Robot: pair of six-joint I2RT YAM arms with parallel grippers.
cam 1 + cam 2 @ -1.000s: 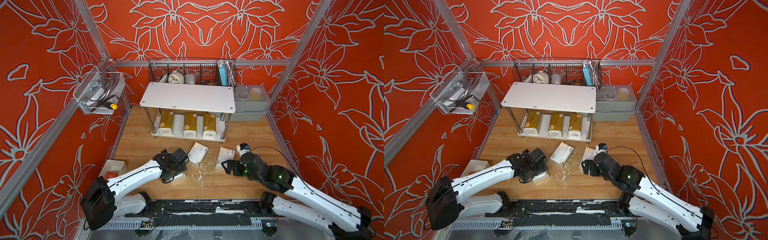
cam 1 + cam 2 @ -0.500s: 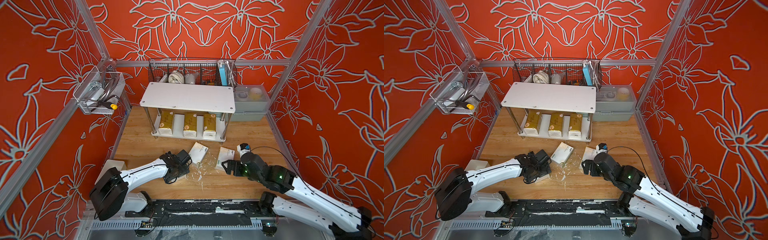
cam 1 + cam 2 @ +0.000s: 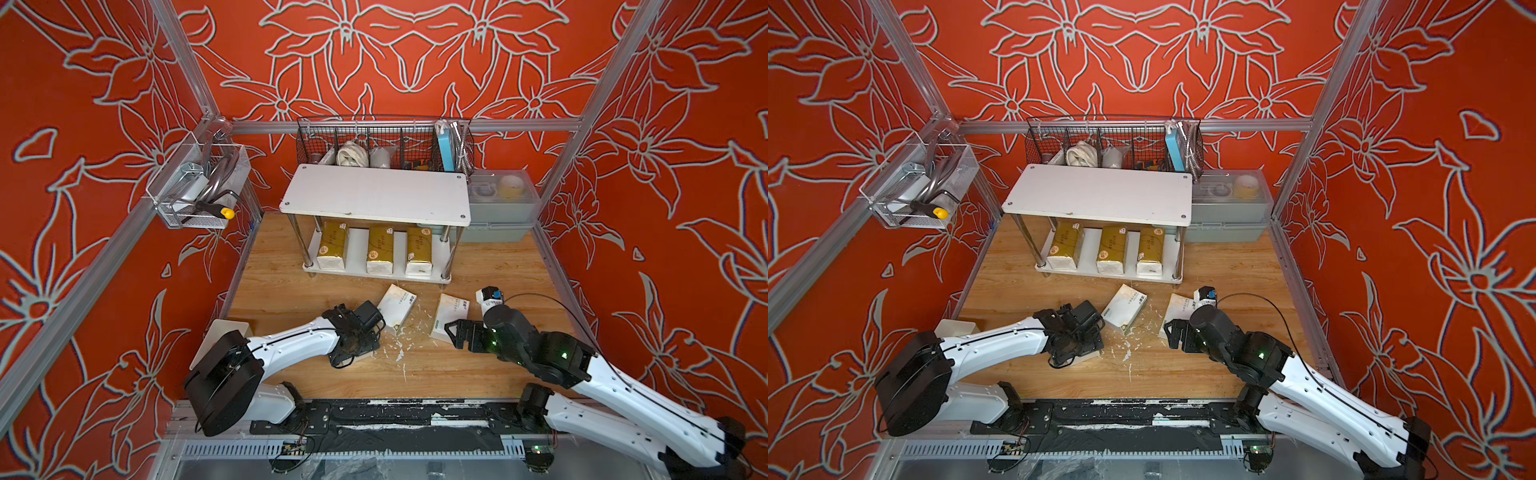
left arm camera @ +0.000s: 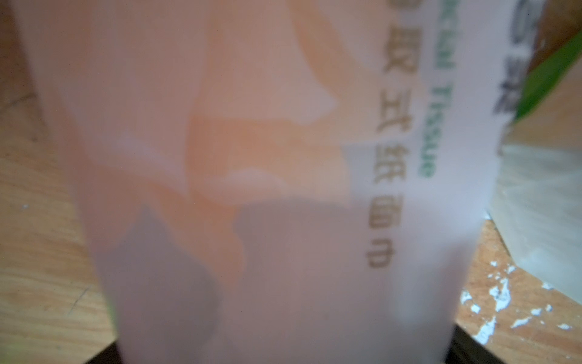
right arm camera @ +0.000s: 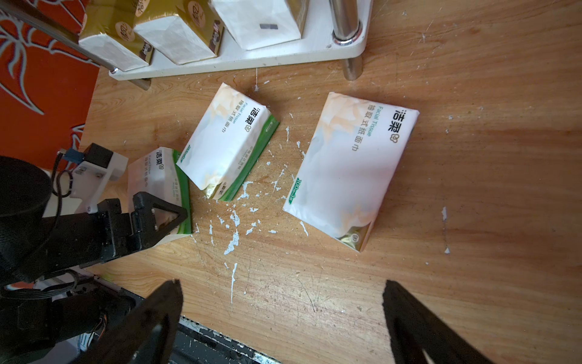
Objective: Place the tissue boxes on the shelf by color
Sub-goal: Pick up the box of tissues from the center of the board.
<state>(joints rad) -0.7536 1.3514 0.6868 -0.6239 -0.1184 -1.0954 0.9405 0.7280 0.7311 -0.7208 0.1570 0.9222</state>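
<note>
Three gold tissue boxes [image 3: 380,249] stand in a row on the lower board of the shelf [image 3: 374,195], whose top board is bare. Two white tissue boxes lie flat on the wooden table: one [image 3: 397,309] in the middle and one [image 3: 451,316] to its right. My left gripper [image 3: 356,347] points down over a third white tissue box [image 5: 157,176], which fills the left wrist view [image 4: 283,157]. The jaws straddle it; whether they press on it does not show. My right gripper [image 5: 282,290] hangs open over bare wood just short of the right white box [image 5: 349,170].
A black wire basket [image 3: 382,141] hangs behind the shelf, and a grey lidded bin [image 3: 498,208] stands to the shelf's right. A clear basket [image 3: 195,195] is fixed to the left wall. A white tray [image 3: 220,332] sits at the table's left edge. White flakes [image 3: 399,353] dot the wood.
My left arm has dropped lower, bringing its gripper down over the third white tissue box. The right arm has not moved.
</note>
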